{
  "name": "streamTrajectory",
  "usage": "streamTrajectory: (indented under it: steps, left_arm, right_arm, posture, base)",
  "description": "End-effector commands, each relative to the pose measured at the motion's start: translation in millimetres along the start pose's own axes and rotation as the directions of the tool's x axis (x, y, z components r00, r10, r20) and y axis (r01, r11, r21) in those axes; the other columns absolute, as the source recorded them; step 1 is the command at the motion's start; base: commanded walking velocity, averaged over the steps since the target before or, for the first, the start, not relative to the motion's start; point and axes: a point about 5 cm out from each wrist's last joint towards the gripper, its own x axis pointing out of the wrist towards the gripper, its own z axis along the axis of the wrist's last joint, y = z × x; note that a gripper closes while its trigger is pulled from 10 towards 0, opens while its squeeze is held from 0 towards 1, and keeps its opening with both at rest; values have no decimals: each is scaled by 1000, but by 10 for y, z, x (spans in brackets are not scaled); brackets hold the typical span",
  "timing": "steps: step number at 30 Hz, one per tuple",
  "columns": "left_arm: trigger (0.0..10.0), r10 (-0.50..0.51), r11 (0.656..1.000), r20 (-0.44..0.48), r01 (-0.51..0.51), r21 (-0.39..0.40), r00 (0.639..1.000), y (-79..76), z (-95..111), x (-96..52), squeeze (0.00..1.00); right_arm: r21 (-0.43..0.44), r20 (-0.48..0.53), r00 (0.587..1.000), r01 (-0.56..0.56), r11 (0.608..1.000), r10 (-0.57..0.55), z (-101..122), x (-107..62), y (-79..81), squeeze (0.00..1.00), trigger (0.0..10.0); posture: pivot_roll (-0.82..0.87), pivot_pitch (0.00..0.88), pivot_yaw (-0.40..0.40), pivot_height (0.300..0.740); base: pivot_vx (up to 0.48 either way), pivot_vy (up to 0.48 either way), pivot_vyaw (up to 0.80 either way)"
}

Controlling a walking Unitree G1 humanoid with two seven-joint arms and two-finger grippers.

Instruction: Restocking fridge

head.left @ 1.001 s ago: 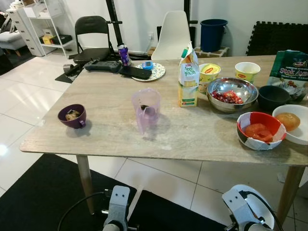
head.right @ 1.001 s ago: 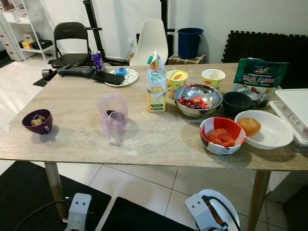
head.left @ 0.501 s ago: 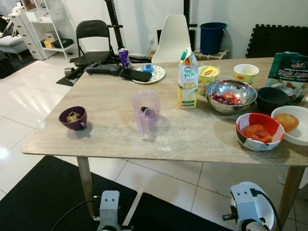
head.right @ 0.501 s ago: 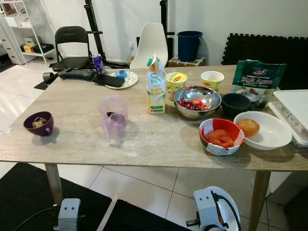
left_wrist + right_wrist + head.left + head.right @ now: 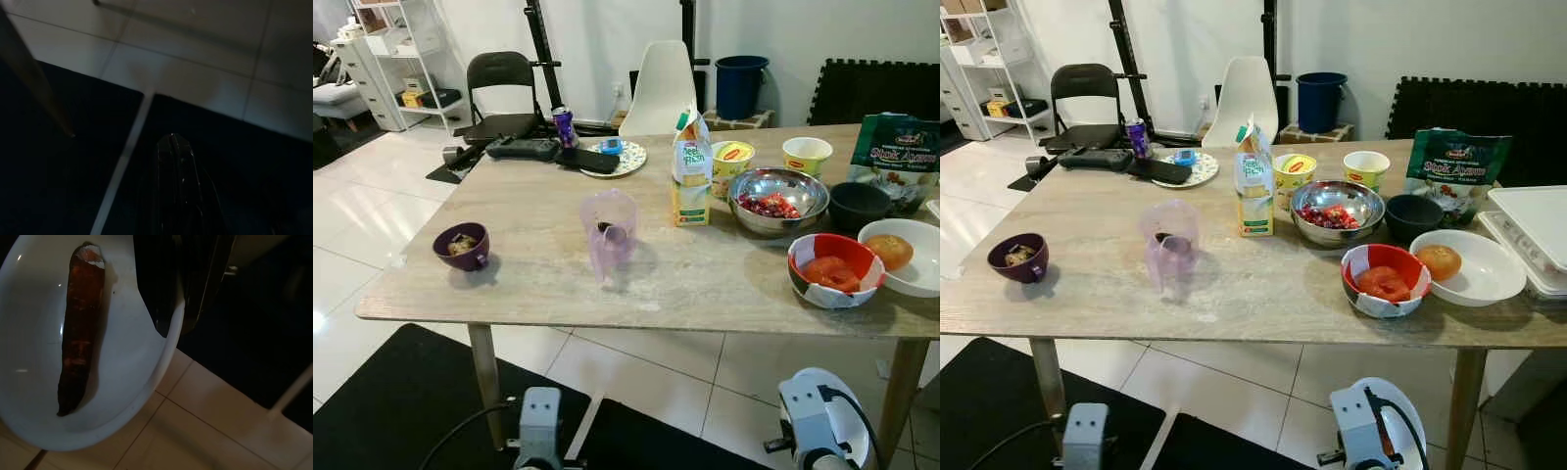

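My right gripper [image 5: 180, 313] is shut on the rim of a white plate [image 5: 122, 382] that carries a long dark orange carrot [image 5: 78, 338]. I hold it low, below the near edge of the wooden table [image 5: 538, 284], where the white plate [image 5: 837, 416] shows beside my right wrist. My left gripper [image 5: 172, 142] hangs over the black mat with its fingers pressed together and nothing in them. On the table stand a juice carton [image 5: 691, 181], a steel bowl of red bits [image 5: 778, 199] and a red bowl of tomato [image 5: 834, 270].
Also on the table: a purple jug [image 5: 610, 230], a purple cup [image 5: 462, 246], two yellow tubs [image 5: 734, 159], a black bowl [image 5: 858, 204], a green bag [image 5: 901, 162], a white dish with a bun [image 5: 911, 279], an egg tray [image 5: 1538, 230]. Chairs [image 5: 661, 83] stand behind.
The camera has drawn back and tipped slightly, so the table sits a little farther off. Things on it have not moved. The plate stays in my right gripper.
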Motion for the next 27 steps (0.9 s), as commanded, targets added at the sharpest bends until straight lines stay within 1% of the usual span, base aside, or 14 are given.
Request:
streamTrajectory:
  steps: [1, 3, 6, 7, 8, 10, 12, 13, 14, 18, 20, 23, 27]
  left_arm:
    - [10000, -14, 999, -53, 15, 28, 999, 10, -92, -24, 0]
    - [10000, -16, 999, -51, 17, 30, 999, -7, -96, -23, 0]
    - [10000, 3, 1000, -66, -3, 0, 998, -47, -132, -28, 0]
    - [10000, 3, 1000, -68, -3, -3, 998, -59, -136, -27, 0]
    - [10000, 0, 1000, -67, 0, -2, 998, -77, -140, -27, 0]
    - [10000, -3, 1000, -66, 3, 1, 998, -95, -144, -27, 0]
    - [10000, 18, 999, -82, -20, -27, 996, -97, -188, -42, 0]
    - [10000, 23, 999, -91, -26, -35, 996, -97, -209, -49, 0]
    - [10000, 23, 999, -91, -26, -35, 996, -97, -209, -49, 0]
    - [10000, 31, 999, -137, -34, -20, 990, -48, -309, -90, 0]
    - [10000, 33, 999, -141, -36, -21, 989, -35, -316, -93, 0]
    - [10000, 33, 999, -161, -35, -6, 986, 7, -340, -101, 0]
    - [10000, 31, 1000, -169, -31, 2, 985, 30, -332, -92, 0]
  right_arm:
    - [-49, 13, 1000, 6, 999, -6, 53, 17, -36, 0, 10000]
    - [-74, 16, 1000, 1, 997, 0, 71, 23, -46, 0, 10000]
    - [-150, 26, 999, -27, 988, 32, 110, 30, -71, 0, 10000]
    - [-160, 28, 999, -30, 987, 35, 117, 30, -80, 0, 10000]
    - [-168, 25, 999, -32, 985, 36, 119, 31, -94, 0, 10000]
    - [-177, 21, 999, -33, 984, 37, 120, 32, -108, 0, 10000]
    - [-229, 6, 998, -54, 972, 57, 98, 24, -120, 0, 10000]
    - [-239, 1, 998, -58, 969, 60, 93, 21, -128, 0, 10000]
    - [-239, 1, 998, -58, 969, 60, 93, 21, -128, 0, 10000]
    - [-236, -27, 998, -62, 970, 57, 43, 9, -147, 0, 10000]
    - [-235, -29, 998, -62, 970, 57, 37, 7, -146, 0, 10000]
    - [-215, -60, 997, -67, 974, 56, -28, -9, -142, 0, 10000]
    - [-238, -94, 994, -73, 968, 52, -90, -25, -140, 0, 10000]
  posture:
    - [-51, 31, 44, 740]
    - [-53, 36, 34, 740]
    - [-61, 44, 7, 740]
    - [-60, 46, 0, 740]
    - [-55, 47, -23, 740]
    - [-55, 47, -23, 740]
    - [-59, 61, -40, 740]
    - [-60, 64, -46, 740]
    - [-60, 64, -46, 740]
    - [-63, 73, -47, 740]
    - [-66, 73, -45, 740]
    - [-67, 79, -40, 740]
    - [-69, 82, -33, 740]
  base:
    - [0, 0, 0]
    - [0, 0, 0]
    - [0, 0, 0]
    - [0, 0, 0]
    - [0, 0, 0]
    - [0, 0, 0]
    - [0, 0, 0]
    - [0, 0, 0]
    - [0, 0, 0]
    - [0, 0, 0]
    - [0, 0, 0]
    - [0, 0, 0]
    - [0, 0, 0]
